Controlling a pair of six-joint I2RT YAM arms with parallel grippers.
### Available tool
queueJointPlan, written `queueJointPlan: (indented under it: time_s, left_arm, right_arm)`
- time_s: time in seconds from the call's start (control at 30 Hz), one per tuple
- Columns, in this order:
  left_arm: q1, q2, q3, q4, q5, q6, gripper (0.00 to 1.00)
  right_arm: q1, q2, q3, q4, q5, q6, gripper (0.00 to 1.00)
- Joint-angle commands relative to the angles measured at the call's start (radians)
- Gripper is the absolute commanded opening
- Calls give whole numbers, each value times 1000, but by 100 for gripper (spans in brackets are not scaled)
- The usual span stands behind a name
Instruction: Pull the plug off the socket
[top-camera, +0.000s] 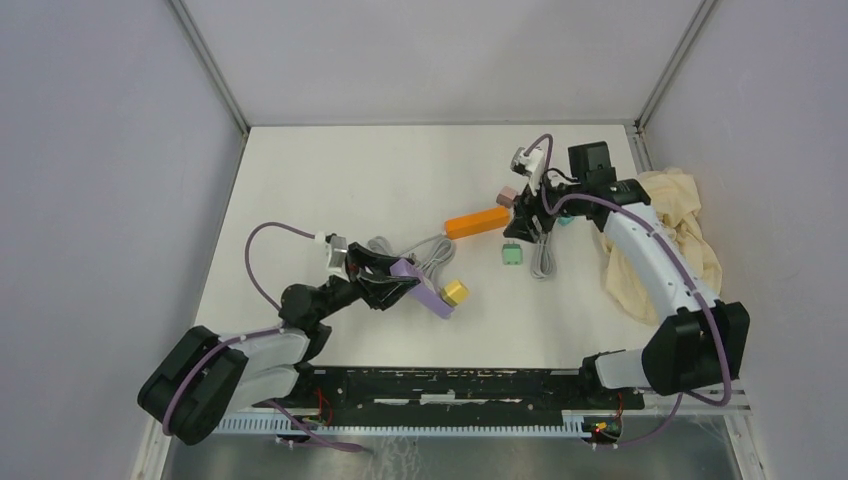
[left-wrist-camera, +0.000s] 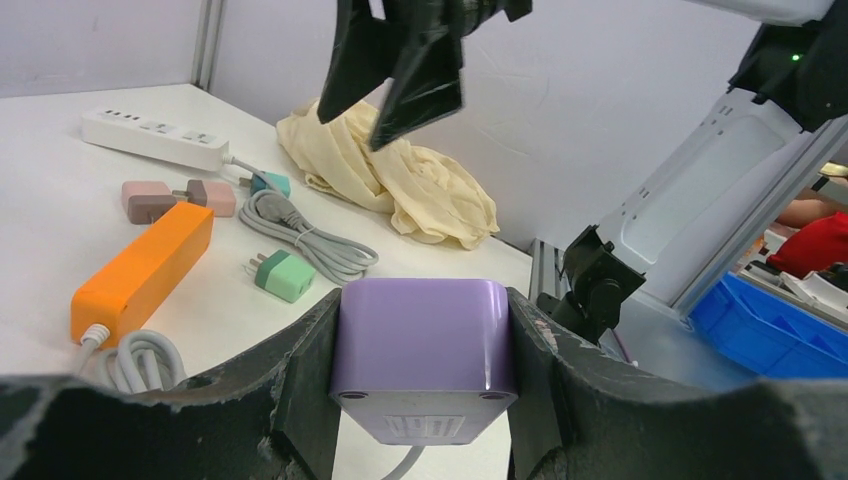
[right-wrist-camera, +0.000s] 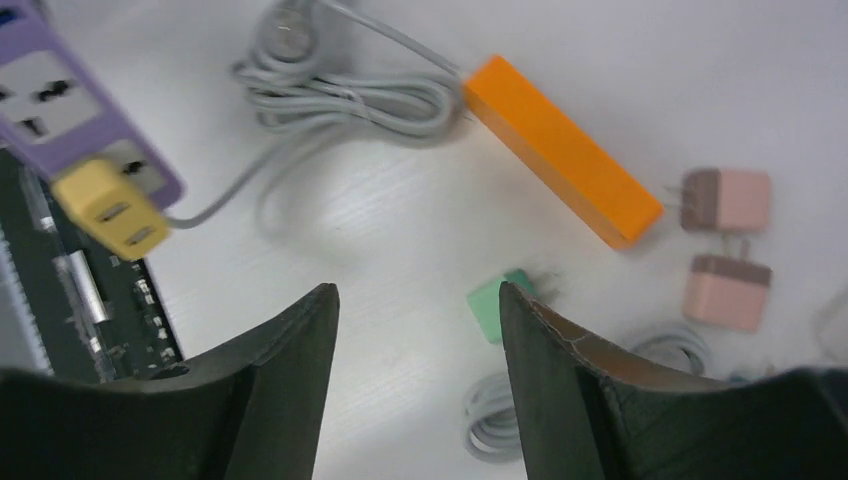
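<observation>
Left fingers clench the purple plastic power strip; its yellow cube plug sits unpulled; right fingers hang released, empty.

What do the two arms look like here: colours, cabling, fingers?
The left arm and right arm share white link shells and bulky black joints. A purple cable loops along each. Their fingers are matte black, wedge-shaped, scuffed.

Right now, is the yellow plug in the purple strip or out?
In: the yellow plug sits flush on the purple strip, no prongs showing.
</observation>
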Motion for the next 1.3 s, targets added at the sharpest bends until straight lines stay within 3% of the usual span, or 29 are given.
queueJointPlan:
  time_s: [0.0, 0.1, 0.17, 0.23, 0.4, 0.63, 0.77, 1.27]
  left_arm:
    - [-16, 24, 45, 120, 24, -48, 3]
    - [-21, 39, 53, 120, 40, -33, 3]
    - [-28, 43, 57, 121, 48, -17, 3]
    - [-36, 43, 66, 119, 56, -1, 3]
    - [-58, 50, 96, 83, 74, 27, 3]
    - [-79, 52, 109, 80, 77, 37, 3]
    - [-84, 53, 113, 73, 73, 46, 3]
    - [-84, 20, 113, 28, 41, 80, 3]
  right_arm:
    - [3, -107, -98, -6, -467, -221, 71]
    - [10, -163, -185, -31, -631, -382, 87]
    - [29, -184, -225, -160, -694, -623, 98]
    - [63, -188, -231, -217, -708, -720, 100]
    - [191, -144, -210, -187, -609, -655, 100]
    - [303, -132, -271, 99, -471, -343, 99]
    - [334, -101, -259, 108, -463, -306, 87]
    - [382, -39, -200, -41, -488, -419, 39]
